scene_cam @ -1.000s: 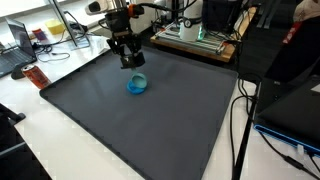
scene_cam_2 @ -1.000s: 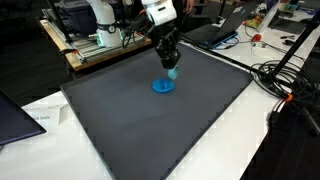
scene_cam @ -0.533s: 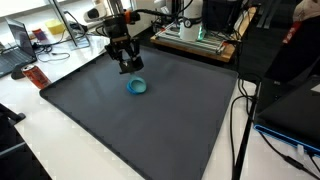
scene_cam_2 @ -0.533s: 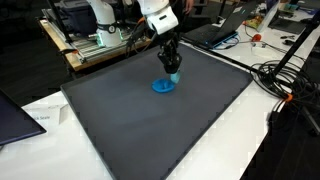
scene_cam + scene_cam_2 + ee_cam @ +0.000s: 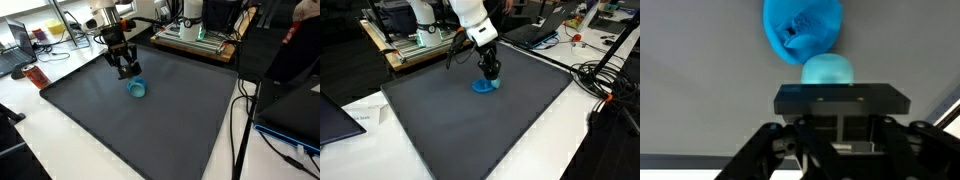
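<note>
Bright blue, rumpled, possibly a soft bowl (image 5: 802, 30), on dark desk (image 5: 150, 130), close by fingers (image 5: 492, 72); these are partly closed, most likely pinching something.

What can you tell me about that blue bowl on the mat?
The blue bowl is small, round, bright blue and plastic-looking, with a crumpled blue inside in the wrist view. It sits on the dark grey mat. The tool hangs close by its rim; contact cannot be told. A paler blue rounded piece shows between them.

Wrist view: blue object (image 5: 800, 28) cut off at top edge; pale round piece (image 5: 827, 70) half hidden behind gripper (image 5: 836, 92) — jaw partly closed, most likely holding it.
</note>
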### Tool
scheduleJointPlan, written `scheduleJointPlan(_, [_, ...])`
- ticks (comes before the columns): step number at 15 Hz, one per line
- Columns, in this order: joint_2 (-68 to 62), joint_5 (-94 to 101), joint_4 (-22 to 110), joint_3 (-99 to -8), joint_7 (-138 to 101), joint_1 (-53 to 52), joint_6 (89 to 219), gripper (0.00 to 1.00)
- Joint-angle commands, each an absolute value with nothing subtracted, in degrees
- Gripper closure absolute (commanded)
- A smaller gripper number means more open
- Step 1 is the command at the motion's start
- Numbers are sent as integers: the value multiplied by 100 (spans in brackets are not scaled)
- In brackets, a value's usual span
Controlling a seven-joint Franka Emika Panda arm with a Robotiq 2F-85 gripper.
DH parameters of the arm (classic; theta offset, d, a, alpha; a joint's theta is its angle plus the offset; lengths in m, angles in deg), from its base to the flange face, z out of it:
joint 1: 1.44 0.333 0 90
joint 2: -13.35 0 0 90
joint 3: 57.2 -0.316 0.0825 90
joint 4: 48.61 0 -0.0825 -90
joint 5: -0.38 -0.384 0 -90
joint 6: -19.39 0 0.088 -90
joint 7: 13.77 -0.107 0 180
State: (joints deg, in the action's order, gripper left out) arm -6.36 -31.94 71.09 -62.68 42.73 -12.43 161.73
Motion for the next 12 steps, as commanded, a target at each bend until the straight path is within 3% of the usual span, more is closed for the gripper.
scheduleJointPlan(1, [-903, -2889, 6873, -6155, 4259, -1309, 15786, 77])
scheduleJointPlan(12, [-1361, -2183, 6437, -5820, 3853, -1284, 15212, 77])
